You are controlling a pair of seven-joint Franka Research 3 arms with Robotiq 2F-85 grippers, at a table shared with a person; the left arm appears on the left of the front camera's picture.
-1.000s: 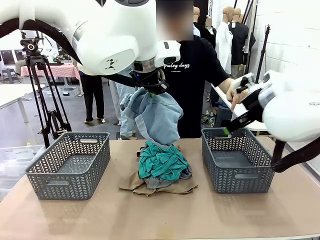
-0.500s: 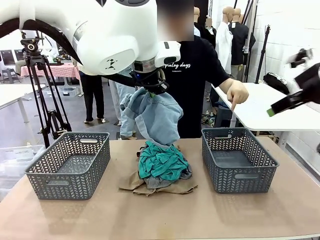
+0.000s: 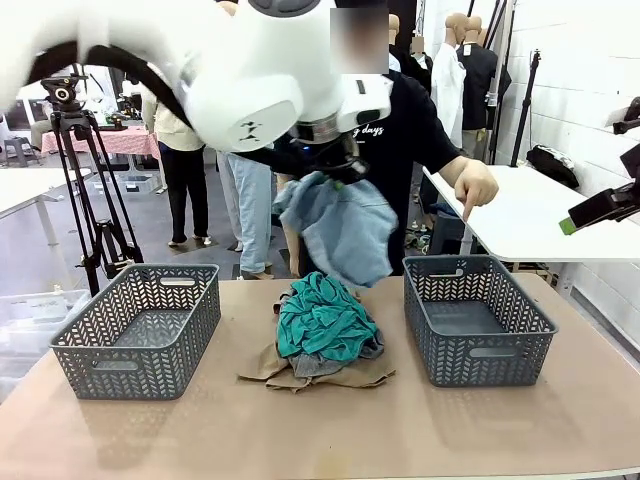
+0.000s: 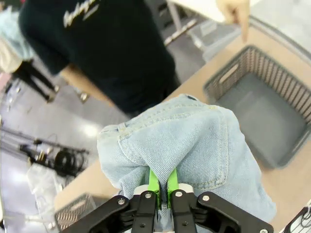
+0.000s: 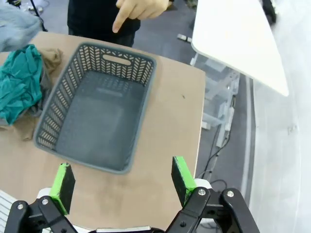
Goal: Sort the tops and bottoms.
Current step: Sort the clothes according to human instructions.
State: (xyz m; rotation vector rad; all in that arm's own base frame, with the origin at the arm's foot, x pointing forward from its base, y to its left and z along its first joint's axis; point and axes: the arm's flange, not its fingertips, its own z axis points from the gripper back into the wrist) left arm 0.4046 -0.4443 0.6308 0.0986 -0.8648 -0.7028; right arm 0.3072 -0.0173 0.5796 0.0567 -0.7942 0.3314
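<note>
The bottoms, a faded light blue denim garment (image 3: 342,228), hang in the air from my left gripper (image 3: 336,172), above the pile. In the left wrist view that gripper (image 4: 160,187) is shut on a fold of the denim (image 4: 194,141). The tops lie heaped at the table's middle: teal green (image 3: 320,320) uppermost, grey (image 3: 322,364) under it, khaki tan (image 3: 352,377) at the bottom. My right gripper (image 3: 597,170) is raised at the far right edge; in its own view it (image 5: 121,179) stands open, high up to the right of the right basket (image 5: 97,111).
An empty grey basket (image 3: 140,330) stands at the left. A person across the table points a finger (image 3: 468,186) down at the right basket. A white table (image 3: 510,215) stands beyond the right corner, a tripod (image 3: 85,180) beyond the left.
My left arm has swung right with the denim, which still hangs above the pile. My right arm rose and drew back to the right edge of the picture.
</note>
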